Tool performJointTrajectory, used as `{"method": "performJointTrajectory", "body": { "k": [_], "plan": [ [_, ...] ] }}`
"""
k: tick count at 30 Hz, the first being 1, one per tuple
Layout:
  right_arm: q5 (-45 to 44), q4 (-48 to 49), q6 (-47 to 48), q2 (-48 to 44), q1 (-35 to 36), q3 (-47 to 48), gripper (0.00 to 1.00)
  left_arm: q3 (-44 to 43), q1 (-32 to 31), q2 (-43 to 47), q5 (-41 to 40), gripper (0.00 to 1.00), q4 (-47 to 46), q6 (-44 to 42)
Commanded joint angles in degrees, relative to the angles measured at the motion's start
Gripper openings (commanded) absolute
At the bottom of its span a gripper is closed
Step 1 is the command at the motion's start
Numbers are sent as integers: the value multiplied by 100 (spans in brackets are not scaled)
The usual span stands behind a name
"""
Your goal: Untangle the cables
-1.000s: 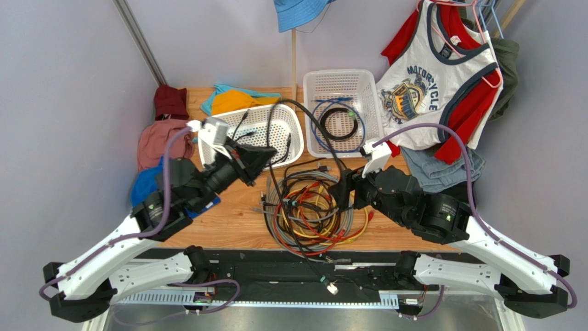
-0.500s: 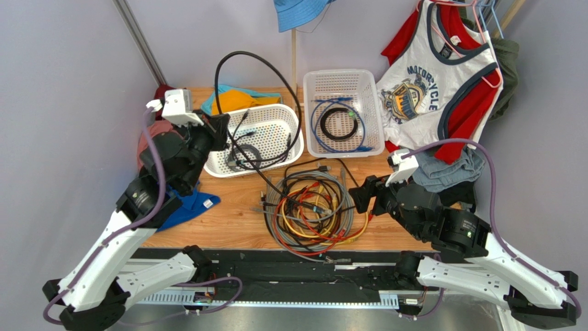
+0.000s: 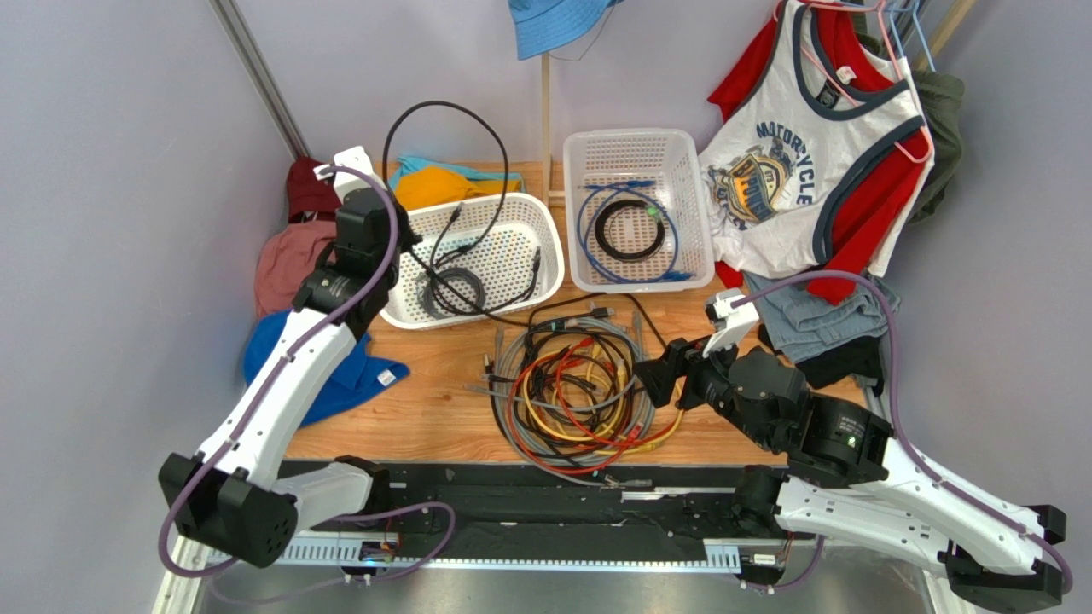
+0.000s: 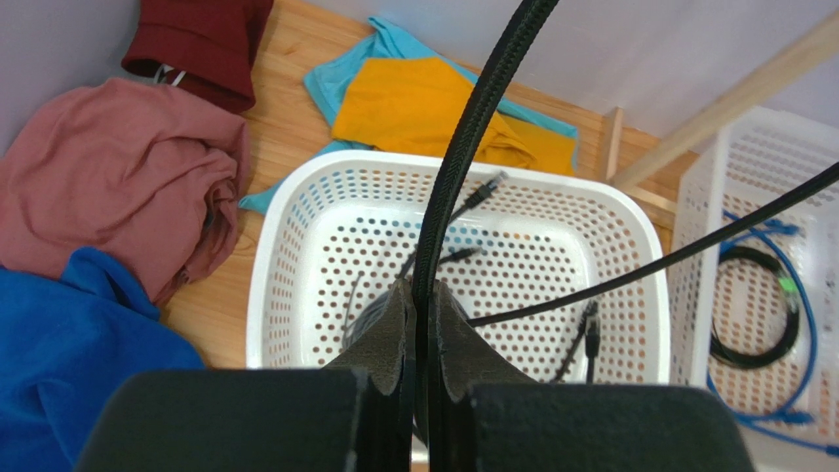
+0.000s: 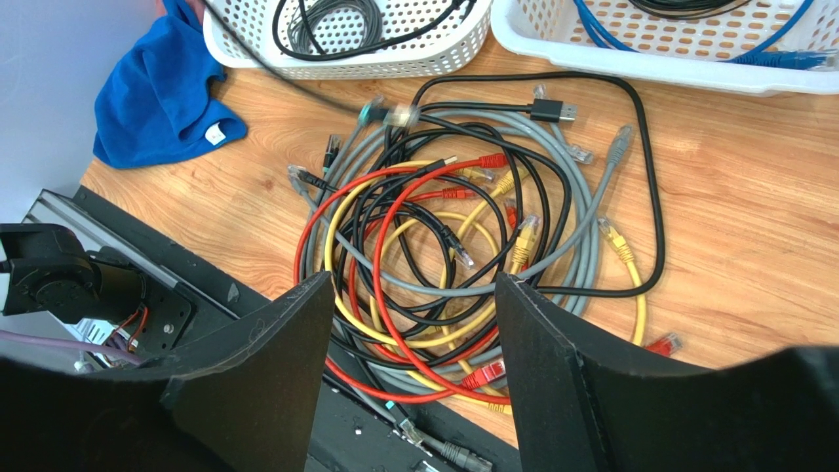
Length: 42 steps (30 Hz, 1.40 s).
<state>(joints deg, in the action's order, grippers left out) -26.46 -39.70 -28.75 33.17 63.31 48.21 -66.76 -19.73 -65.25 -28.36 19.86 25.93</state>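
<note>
The tangle of thin black, grey, red, orange and yellow cables [image 3: 574, 394] [image 5: 443, 236] lies in a loose coil on the wooden bench [image 3: 436, 409], at the middle of its near half. The right gripper [image 3: 660, 377] [image 5: 412, 285] hangs at the tangle's 3 o'clock side with its fingers spread wide and nothing between them.

At 11 o'clock from the tangle stands a white perforated plastic basket [image 3: 549, 230] [image 4: 286, 197] with a few dark cords in it. The left gripper [image 3: 395, 241] [image 4: 419, 305] is at that basket's 9 o'clock rim, its fingers pressed together on a thick black braided cable [image 3: 442, 106] [image 4: 473, 118], which rises from the pinch and arcs high over the basket.

A second white basket [image 3: 637, 138] at 1 o'clock from the tangle holds a coiled black cord and a blue one. A blue cloth [image 3: 276, 352] lies at the tangle's 9 o'clock.
</note>
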Motion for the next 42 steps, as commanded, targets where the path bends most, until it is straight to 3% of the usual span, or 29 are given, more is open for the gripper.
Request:
{"method": "performJointTrajectory", "body": {
  "k": [1,10,19,20,21,22,23,25,27,33,36,42],
  "plan": [
    [106,542,63,-38,6,-223,65,-170,399,-346,243,0,-860,254],
    [132,929,124,49,6,-478,63,-302,540,-1093,-634,0,-1923,-18],
    [79,956,124,-47,6,-646,62,-584,672,-1648,-1453,0,-1749,-449],
    [71,982,124,-47,15,-654,62,-584,681,-1666,-1505,6,-1679,-431],
    [71,982,124,-56,6,-655,62,-610,689,-1666,-1549,21,-1539,-353],
    [88,991,116,-56,6,-655,62,-671,707,-1631,-1498,56,-1242,-283],
    [106,1008,124,-47,6,-655,62,-706,733,-1596,-1445,69,-1091,-82],
    [132,1035,107,-21,6,-655,62,-742,733,-1351,-1217,87,-853,104],
    [158,1070,89,-3,6,-655,62,-628,733,-965,-1032,96,-817,210],
    [159,1140,10,32,6,-707,61,-339,637,115,-198,97,-361,614],
    [132,1219,-60,32,6,-777,61,213,76,748,-21,94,-351,746],
    [106,1307,-244,93,6,-927,60,1435,-1348,1532,31,77,-430,1326]
  ]
}}
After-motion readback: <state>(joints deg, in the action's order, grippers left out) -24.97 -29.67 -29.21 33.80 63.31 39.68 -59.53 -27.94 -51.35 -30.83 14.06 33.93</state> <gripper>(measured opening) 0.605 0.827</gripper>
